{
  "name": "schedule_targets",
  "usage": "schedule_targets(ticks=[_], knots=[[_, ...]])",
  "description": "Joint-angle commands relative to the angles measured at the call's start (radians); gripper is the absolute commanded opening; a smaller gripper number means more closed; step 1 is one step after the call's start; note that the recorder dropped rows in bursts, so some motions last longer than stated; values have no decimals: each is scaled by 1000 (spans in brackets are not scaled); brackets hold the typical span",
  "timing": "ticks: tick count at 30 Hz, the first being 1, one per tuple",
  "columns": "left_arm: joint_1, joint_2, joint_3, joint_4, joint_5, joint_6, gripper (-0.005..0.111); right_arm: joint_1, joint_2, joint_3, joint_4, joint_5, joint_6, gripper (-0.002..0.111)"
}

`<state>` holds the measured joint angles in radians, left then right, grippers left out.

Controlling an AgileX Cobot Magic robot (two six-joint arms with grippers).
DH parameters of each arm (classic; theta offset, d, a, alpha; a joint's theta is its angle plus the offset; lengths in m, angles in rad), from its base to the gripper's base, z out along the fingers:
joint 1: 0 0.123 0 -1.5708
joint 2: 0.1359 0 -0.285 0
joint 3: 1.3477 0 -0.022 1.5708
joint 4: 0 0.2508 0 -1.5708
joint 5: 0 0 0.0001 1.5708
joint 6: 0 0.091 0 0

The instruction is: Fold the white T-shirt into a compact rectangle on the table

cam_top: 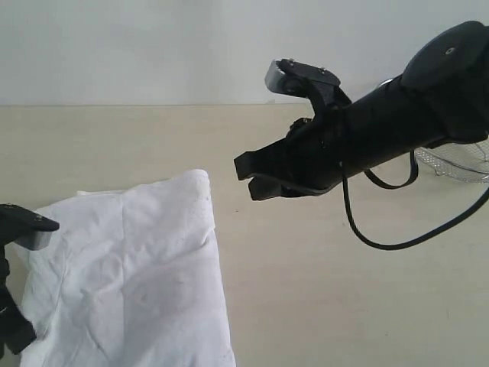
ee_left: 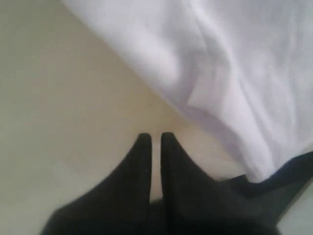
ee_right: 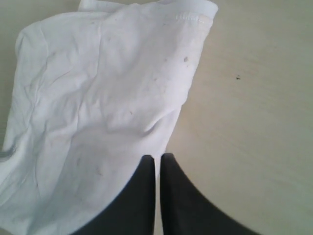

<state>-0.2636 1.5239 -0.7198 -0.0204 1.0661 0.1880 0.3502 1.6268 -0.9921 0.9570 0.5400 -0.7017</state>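
Beige counter (cam_top: 344,306), white T-shirt (cam_top: 130,275) lower left, partly folded, rumpled. Left fingers (ee_left: 141,154) pressed together, empty; right fingers (ee_right: 169,176) likewise, hovering. Next fold: pinch corners evenly, align edges.

A plain, pale grey-white wall (cam_top: 137,46) fills the 12 o'clock band of the exterior view and meets the beige table (cam_top: 321,306) along a straight edge. The light is soft and even. A wire basket (cam_top: 458,164) sits at 3 o'clock.
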Motion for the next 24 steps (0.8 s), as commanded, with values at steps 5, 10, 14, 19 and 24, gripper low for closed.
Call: schedule_targets(ticks=[5,10,14,19,24], knots=[[-5,-40,-71,-475,-90,262,4,-1,-12,4,-4,108,-38,0],[-7,58,-71,-410,-105,245,4,-1,-12,4,-4,207,-52,0],[-7,135,-71,-330,-101,207,4,-1,-12,4,-1,241,-56,0],[-7,148,-71,-228,-78,133,4,-1,-12,4,-1,241,-56,0],[-7,148,-71,35,-15,-51,4,-1,-12,4,-1,237,-60,0]])
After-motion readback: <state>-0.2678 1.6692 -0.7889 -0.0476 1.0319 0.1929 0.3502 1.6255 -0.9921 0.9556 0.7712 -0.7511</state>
